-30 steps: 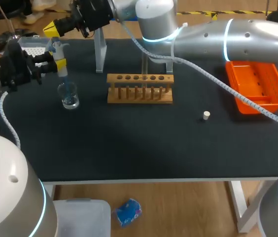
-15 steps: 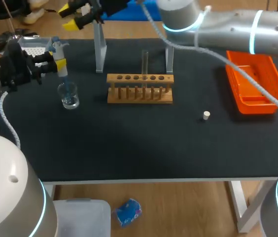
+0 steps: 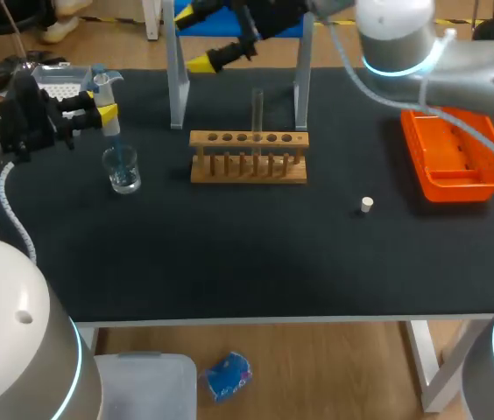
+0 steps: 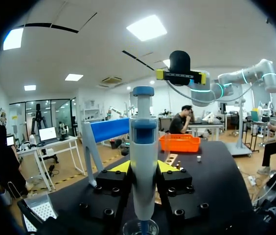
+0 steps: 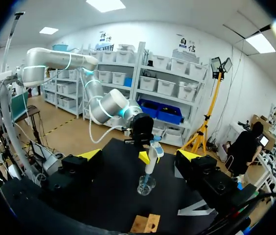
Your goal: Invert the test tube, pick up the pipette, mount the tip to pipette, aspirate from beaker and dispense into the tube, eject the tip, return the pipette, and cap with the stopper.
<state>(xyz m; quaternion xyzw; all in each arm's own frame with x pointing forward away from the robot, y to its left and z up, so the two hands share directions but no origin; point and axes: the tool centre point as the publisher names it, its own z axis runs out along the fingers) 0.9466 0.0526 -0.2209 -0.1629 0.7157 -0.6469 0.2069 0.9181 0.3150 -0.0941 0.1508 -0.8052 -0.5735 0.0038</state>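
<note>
Yellow-tipped, my left fingers (image 3: 102,110) are clamped on the pipette (image 4: 144,147), which stands upright with its tip down in the beaker (image 3: 124,172) near the desk's (image 3: 247,262) left edge. My right fingers (image 3: 196,37) hang wide apart and empty over the back edge, behind the rack (image 3: 249,159), where the tube (image 3: 257,109) stands upright. A stopper (image 3: 366,205) lies between the rack and the orange tray (image 3: 453,162).
</note>
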